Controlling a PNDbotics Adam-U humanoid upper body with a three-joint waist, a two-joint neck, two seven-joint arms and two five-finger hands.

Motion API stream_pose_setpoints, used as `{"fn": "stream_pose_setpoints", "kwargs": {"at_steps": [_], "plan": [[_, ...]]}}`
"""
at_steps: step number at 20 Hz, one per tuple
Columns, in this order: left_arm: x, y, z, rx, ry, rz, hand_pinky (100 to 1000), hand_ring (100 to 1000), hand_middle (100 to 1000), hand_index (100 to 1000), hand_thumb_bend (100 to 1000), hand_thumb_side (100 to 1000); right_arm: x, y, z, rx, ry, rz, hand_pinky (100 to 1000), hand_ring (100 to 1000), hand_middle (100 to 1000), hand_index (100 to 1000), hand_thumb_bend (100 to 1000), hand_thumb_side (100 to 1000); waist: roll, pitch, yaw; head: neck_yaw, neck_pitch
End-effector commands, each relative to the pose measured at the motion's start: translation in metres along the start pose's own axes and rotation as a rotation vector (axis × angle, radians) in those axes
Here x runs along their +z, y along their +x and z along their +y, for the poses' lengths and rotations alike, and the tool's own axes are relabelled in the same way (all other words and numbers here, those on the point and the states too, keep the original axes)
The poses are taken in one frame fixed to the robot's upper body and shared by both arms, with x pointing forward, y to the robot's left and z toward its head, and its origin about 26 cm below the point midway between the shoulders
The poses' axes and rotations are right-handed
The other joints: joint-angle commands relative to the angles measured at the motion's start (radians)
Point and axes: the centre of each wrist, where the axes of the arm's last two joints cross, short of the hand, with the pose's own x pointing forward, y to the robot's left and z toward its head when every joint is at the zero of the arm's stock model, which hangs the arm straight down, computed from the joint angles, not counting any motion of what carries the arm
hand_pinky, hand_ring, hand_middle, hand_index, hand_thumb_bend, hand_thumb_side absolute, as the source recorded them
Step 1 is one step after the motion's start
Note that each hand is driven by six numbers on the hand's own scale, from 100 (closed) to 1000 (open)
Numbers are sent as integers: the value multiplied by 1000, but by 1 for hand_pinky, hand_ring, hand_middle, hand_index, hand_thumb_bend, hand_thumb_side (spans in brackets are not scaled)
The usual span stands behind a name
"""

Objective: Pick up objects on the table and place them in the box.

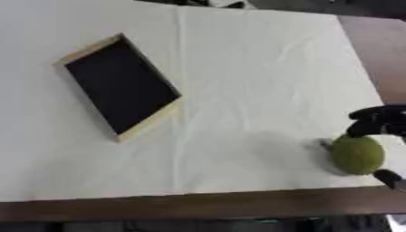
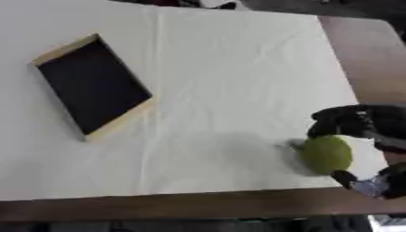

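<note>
Right eye view shows the right hand (image 2: pixel 361 136) open beside a green fruit (image 2: pixel 326 154), fingers and thumb spread apart, so it does not have hold of it yet. The fruit sits well to the right of the box (image 1: pixel 119 86), close to the near edge of the surface (image 1: pixel 238 54) and its right-hand border. The left hand is nowhere to be seen.

The worry I'd have is the roundness: if the fingers only cradle the fruit's right side, it could squirt out toward the box or roll off the near edge as it is lifted. The cloth could also ruck up under a dragged fruit.

The fruit is slightly egg-shaped, its long axis running roughly from left to right. The empty box lies askew, its long axis slanting toward the fruit.
</note>
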Motion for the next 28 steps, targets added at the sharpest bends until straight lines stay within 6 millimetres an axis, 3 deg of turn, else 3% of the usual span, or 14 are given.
{"fn": "stream_pose_setpoints", "kwargs": {"at_steps": [1,4,13,28], "plan": [[-5,7,2,-8,-4,-31,678,688,714,744,100,601,0,2,-10,50,6,36,894,945,789,916,202,384,4,-11,1,-8,1],[-5,7,1,-5,-5,-29,678,688,715,744,100,601,-1,2,-11,59,-36,82,892,940,778,921,218,358,5,-10,2,-10,-2],[-5,7,0,2,-7,-26,678,689,716,744,100,602,-7,5,-3,45,-82,199,888,937,771,923,186,444,7,-3,12,-21,-4],[-4,7,-1,6,-3,-27,678,689,716,744,100,602,-6,8,14,-38,-16,306,887,925,730,926,175,495,11,4,18,-31,-11]]}}
